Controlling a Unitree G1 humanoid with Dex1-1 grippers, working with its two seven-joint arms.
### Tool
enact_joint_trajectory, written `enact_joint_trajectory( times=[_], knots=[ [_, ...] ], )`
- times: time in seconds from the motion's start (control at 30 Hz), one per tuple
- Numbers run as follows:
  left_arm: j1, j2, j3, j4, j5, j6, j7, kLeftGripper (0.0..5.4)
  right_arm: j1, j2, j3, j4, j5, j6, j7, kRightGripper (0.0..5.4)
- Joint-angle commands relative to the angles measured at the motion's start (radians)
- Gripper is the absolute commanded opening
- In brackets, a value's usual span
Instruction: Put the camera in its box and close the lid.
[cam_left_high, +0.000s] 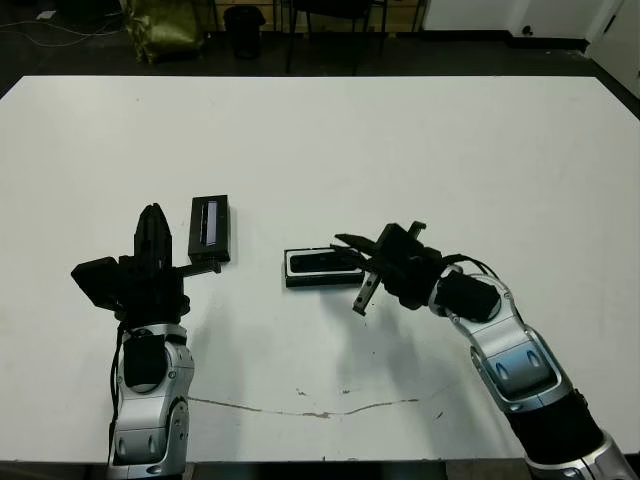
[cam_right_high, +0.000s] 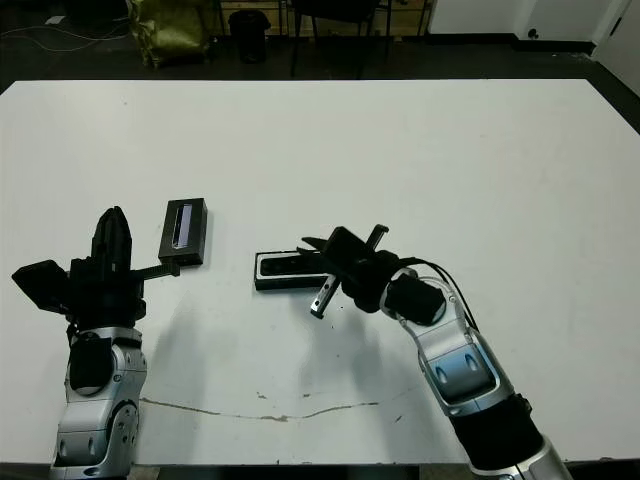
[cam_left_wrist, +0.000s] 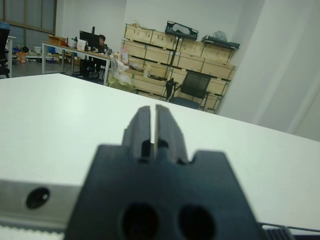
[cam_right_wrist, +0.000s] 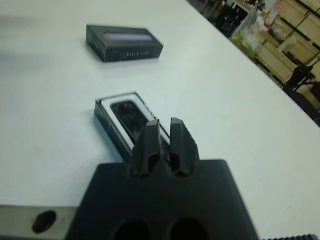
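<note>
1. The lid (cam_left_high: 210, 228), light, stiff and likely slick, lies mid-table, left of the box (cam_left_high: 300, 268); take it across its narrow width.
2. The camera (cam_right_wrist: 131, 116) lies seated in the box, clear only in the right wrist view.
3. Right gripper (cam_right_wrist: 164, 141) narrow and empty; left gripper (cam_left_wrist: 152, 125) nearly closed, empty.
</note>
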Motion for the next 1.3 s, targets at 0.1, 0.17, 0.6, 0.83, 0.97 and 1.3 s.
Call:
enact_joint_trajectory(
  times=[0.1, 0.17, 0.6, 0.83, 0.97, 1.3],
  knots=[
    [0.011, 0.004, 0.003, 0.009, 0.005, 0.006, 0.001, 0.0, 0.002, -0.017, 0.034, 0.053, -0.052, 0.03, -0.014, 0.02],
    [0.012, 0.003, 0.004, 0.01, 0.007, 0.004, 0.003, 0.0, -0.003, -0.015, 0.044, 0.064, -0.071, 0.049, -0.016, 0.02],
    [0.014, 0.001, 0.004, 0.007, 0.013, 0.004, 0.004, 0.0, -0.018, -0.022, 0.059, 0.128, -0.115, 0.063, -0.02, 0.02],
    [0.01, 0.0, 0.007, 0.011, 0.002, 0.003, 0.002, 0.0, 0.013, -0.019, -0.01, 0.071, -0.03, 0.0, -0.009, 0.02],
    [0.009, 0.007, 0.008, 0.013, 0.011, -0.003, 0.004, 0.0, 0.026, -0.024, -0.08, -0.062, 0.057, 0.026, -0.002, 0.02],
    [0.013, 0.014, 0.01, -0.004, 0.013, 0.008, 0.003, 0.0, 0.065, 0.027, -0.304, -0.258, 0.264, 0.041, -0.111, 0.02]
  ],
)
